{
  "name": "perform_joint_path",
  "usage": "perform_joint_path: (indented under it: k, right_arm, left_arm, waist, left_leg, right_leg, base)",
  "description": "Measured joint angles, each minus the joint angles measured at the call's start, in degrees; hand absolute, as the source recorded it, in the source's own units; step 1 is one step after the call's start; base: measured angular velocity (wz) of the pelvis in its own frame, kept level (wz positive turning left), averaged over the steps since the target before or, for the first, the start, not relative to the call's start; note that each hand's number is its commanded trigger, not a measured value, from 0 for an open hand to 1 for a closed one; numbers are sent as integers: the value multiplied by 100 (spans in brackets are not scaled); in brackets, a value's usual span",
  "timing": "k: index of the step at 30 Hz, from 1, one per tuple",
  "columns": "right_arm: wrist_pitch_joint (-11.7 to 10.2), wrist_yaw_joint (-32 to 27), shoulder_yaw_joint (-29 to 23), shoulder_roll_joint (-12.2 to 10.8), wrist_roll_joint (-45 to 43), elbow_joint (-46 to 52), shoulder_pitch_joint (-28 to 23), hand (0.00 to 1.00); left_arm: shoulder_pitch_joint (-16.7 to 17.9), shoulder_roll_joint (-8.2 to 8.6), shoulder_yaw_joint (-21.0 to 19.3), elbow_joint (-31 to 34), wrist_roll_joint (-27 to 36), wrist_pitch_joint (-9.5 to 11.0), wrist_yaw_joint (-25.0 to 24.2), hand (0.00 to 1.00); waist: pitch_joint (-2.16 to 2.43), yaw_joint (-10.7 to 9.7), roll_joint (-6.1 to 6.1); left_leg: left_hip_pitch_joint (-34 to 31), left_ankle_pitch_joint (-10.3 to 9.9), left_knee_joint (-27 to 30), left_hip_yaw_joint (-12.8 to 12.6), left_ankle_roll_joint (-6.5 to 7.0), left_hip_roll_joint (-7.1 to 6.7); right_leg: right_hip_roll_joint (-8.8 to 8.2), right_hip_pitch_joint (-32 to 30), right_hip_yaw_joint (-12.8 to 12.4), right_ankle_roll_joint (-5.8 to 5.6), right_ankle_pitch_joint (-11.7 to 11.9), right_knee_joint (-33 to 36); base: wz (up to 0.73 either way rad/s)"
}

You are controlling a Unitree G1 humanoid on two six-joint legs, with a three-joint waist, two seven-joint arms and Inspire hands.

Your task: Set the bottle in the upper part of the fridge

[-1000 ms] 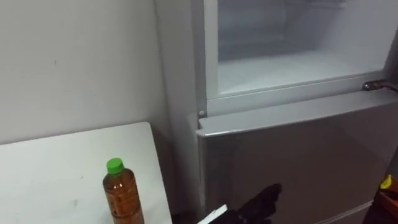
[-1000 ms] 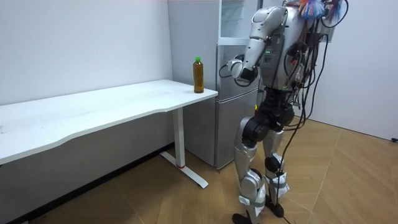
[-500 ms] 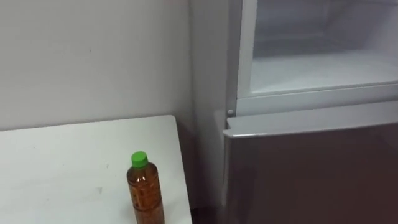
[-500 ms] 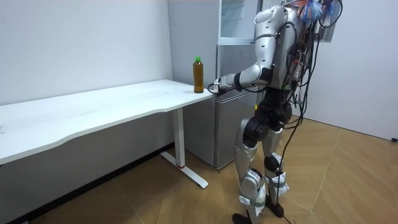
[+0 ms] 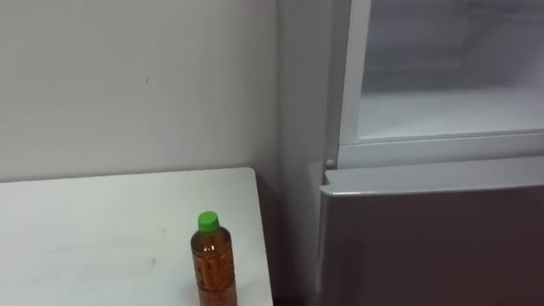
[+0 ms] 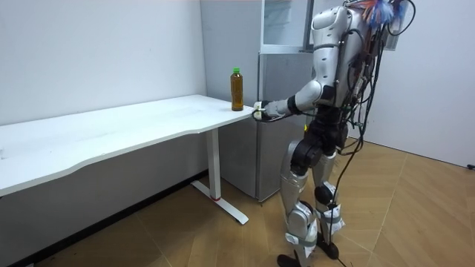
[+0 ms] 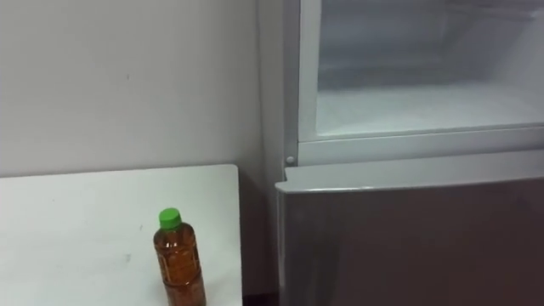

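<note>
— Where is the amber plastic bottle (image 5: 212, 265) seen?
— Lower centre, upright on the smooth white table (image 5: 85, 229), green-capped. The left hand (image 6: 259, 111) is held near it, not grasping it; whether the hand is open cannot be told.

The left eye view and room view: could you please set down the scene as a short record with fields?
table: white desk against the pale wall
bottle: clear plastic, brown drink, green cap, upright near the table corner
upper fridge: open, white inside
lower fridge door: grey, shut
left hand: held out at the table corner, short of the bottle
</note>
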State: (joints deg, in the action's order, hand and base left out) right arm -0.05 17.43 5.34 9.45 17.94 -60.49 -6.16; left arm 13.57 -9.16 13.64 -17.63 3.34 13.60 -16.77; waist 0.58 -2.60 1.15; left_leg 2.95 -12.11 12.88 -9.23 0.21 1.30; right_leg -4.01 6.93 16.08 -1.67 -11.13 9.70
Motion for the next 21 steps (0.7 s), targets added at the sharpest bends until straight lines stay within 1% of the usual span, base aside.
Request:
perform_joint_path:
  k: [1, 2, 3, 4, 5, 6, 7, 8, 9, 10, 11, 12, 13, 14, 15, 16, 17, 18, 19, 20, 21]
  right_arm:
    - [-3, -29, 0, -1, 0, 0, -10, 0]
    - [-11, -95, 0, -3, -2, -2, -20, 0]
    - [-36, -173, -36, -11, -13, -19, -26, 0]
    - [-104, -219, -134, -14, -9, -86, -47, 0]
    - [-135, -237, -208, -18, -1, -130, -76, 0]
    - [-154, -296, -329, -20, 0, -235, -114, 0]
    - [-154, -369, -492, -32, -8, -264, -192, 0]
    - [-154, -401, -579, -38, -20, -302, -221, 0]
    - [-143, -451, -740, -37, -27, -424, -227, 0]
    - [-120, -511, -888, -37, -27, -463, -233, 0]
    - [-117, -533, -927, -37, -27, -463, -233, 0]
    - [-117, -558, -959, -40, -26, -462, -226, 0]
    - [-111, -554, -956, -60, -25, -464, -224, 0]
    - [-103, -551, -948, -78, -22, -471, -224, 0]
    - [-75, -537, -930, -112, -22, -495, -224, 0]
    - [-37, -516, -886, -126, -25, -582, -189, 0]
    - [-24, -508, -886, -137, -24, -660, -146, 0]
    - [2, -500, -880, -160, -23, -781, -88, 0]
    - [8, -485, -868, -192, -11, -872, -33, 0]
    - [9, -476, -855, -212, -3, -891, -13, 0]
    - [8, -465, -801, -242, 1, -930, 25, 0]
  left_arm:
    - [-21, 23, -2, -100, 37, 74, 31, 0]
    - [-52, 91, -30, -303, 172, 211, 76, 0]
    - [-54, 183, -94, -507, 301, 360, 151, 0]
    - [-53, 281, -232, -649, 399, 438, 164, 0]
    - [-52, 329, -320, -693, 426, 438, 173, 0]
    - [-50, 388, -489, -844, 595, 450, 202, 0]
    - [-46, 397, -737, -1172, 671, 529, 275, 0]
    - [-36, 398, -905, -1259, 742, 572, 287, 0]
    - [-37, 367, -1223, -1430, 786, 589, 307, 0]
    - [-37, 315, -1503, -1711, 815, 557, 436, 0]
    - [-35, 269, -1613, -1981, 815, 504, 522, 0]
    - [-33, 133, -1812, -2593, 810, 293, 694, 0]
    - [-17, -63, -2001, -3306, 809, 9, 857, 0]
    - [-18, -169, -2046, -3666, 808, -128, 944, 0]
    - [88, -328, -2102, -4167, 732, -383, 1146, 0]
    - [272, -360, -2161, -4428, 601, -581, 1350, 0]
    - [353, -354, -2185, -4484, 556, -657, 1435, 0]
    - [480, -323, -2192, -4555, 455, -769, 1594, 0]
    - [525, -220, -2185, -4612, 378, -861, 1666, 0]
    - [519, -174, -2185, -4649, 335, -896, 1676, 0]
    - [504, -65, -2175, -4661, 183, -966, 1682, 0]
  waist:
    - [2, 5, 1]
    - [11, 21, -1]
    - [-4, 26, -31]
    - [8, 91, -14]
    - [4, 146, -21]
    - [11, 223, -11]
    - [13, 297, -12]
    - [15, 331, -10]
    - [29, 402, -21]
    - [33, 441, -32]
    - [34, 443, -49]
    - [52, 441, -47]
    - [48, 437, -43]
    - [42, 433, -35]
    - [47, 434, -16]
    - [17, 445, 37]
    - [16, 446, 17]
    - [-28, 452, 29]
    - [-61, 452, 23]
    - [-68, 451, 24]
    - [-73, 448, 17]
  left_leg:
    - [8, 1, 5, 11, -2, 0]
    - [13, 3, 10, 26, -4, -1]
    - [17, 5, 9, 48, -9, -3]
    - [42, 13, -20, 50, -20, -6]
    - [62, 16, -35, 47, -25, -5]
    - [78, 19, -44, 49, -29, -5]
    - [95, 20, -47, 50, -32, 0]
    - [105, 21, -52, 59, -35, 0]
    - [136, 21, -76, 63, -38, 0]
    - [163, 21, -90, 63, -40, -4]
    - [174, 18, -100, 69, -43, -6]
    - [180, 13, -119, 86, -52, -8]
    - [182, 6, -116, 129, -63, -9]
    - [178, 5, -116, 149, -65, -11]
    - [175, 4, -116, 161, -66, -11]
    - [172, 4, -116, 175, -66, -13]
    - [171, 3, -117, 182, -65, -15]
    - [152, -4, -118, 194, -55, -20]
    - [122, -10, -111, 208, -46, -25]
    - [101, -11, -109, 214, -44, -28]
    - [53, -24, -82, 227, -36, -24]
  right_leg:
    - [0, 17, 16, 4, -4, 0]
    - [-3, 34, 37, 8, -16, 4]
    - [-3, 40, 40, 9, -30, 0]
    - [-3, 42, 41, 14, -36, 0]
    - [-3, 44, 39, 17, -40, -7]
    - [-8, 63, 75, 24, -53, -8]
    - [-12, 95, 129, 29, -58, -26]
    - [-8, 115, 138, 29, -58, -49]
    - [0, 153, 144, 31, -57, -94]
    - [2, 187, 147, 28, -59, -108]
    - [5, 204, 152, 27, -59, -108]
    - [11, 215, 163, 25, -60, -114]
    - [23, 215, 172, 26, -60, -124]
    - [27, 217, 181, 26, -60, -123]
    - [26, 220, 206, 25, -60, -119]
    - [20, 228, 227, 25, -60, -110]
    - [15, 232, 239, 24, -61, -106]
    - [3, 230, 270, 14, -56, -103]
    - [-2, 221, 278, 3, -49, -105]
    - [-5, 218, 281, 2, -49, -106]
    - [-4, 217, 277, 2, -49, -105]
  base:
    - [13]
    - [8]
    - [4]
    - [0]
    - [0]
    - [0]
    - [5]
    - [4]
    - [4]
    - [0]
    - [4]
    - [9]
    - [12]
    - [14]
    - [13]
    - [13]
    - [17]
    - [15]
    - [12]
    - [4]
    - [0]
